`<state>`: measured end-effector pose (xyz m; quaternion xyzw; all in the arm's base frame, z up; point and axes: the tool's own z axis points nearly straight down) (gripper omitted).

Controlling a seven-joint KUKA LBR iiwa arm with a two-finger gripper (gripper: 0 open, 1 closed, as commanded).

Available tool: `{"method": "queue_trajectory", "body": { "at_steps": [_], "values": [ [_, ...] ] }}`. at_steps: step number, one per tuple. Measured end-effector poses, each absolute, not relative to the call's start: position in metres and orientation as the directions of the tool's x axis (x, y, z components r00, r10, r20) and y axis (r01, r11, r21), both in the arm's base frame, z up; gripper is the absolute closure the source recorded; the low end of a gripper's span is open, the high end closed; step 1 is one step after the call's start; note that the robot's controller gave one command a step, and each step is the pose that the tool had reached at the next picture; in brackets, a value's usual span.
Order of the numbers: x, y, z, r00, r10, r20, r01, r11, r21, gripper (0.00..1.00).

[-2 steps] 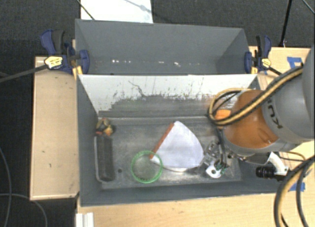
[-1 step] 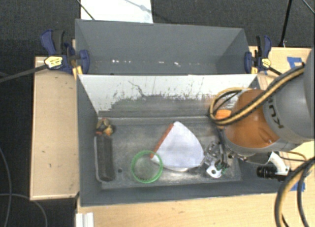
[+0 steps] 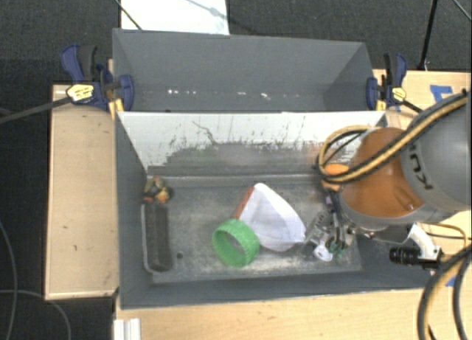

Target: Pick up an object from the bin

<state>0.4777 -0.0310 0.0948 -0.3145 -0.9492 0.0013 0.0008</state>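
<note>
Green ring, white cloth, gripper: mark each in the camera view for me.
Green ring (image 3: 249,249): camera view, on its outer wall.
White cloth (image 3: 274,220): camera view, middle of its bulge.
Gripper (image 3: 327,242): camera view, at its tip.

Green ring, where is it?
In the camera view, the green ring lies mid-floor in the bin, near the front wall, with the white cloth touching it on the right.

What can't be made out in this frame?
Camera view:
- Orange thing under the white cloth: mostly covered by it.
- Small multicoloured thing at the dark bar's far end: too small to name.
- Bin corner beneath the end effector: hidden by the orange wrist cover.
</note>
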Motion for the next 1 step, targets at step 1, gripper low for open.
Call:
{"method": "queue_trajectory", "body": {
  "at_steps": [1],
  "values": [
    [0.4795,-0.0307,0.1089,-0.803,0.596,-0.004,0.596,0.803,0.001,1.00]
  ]
}}
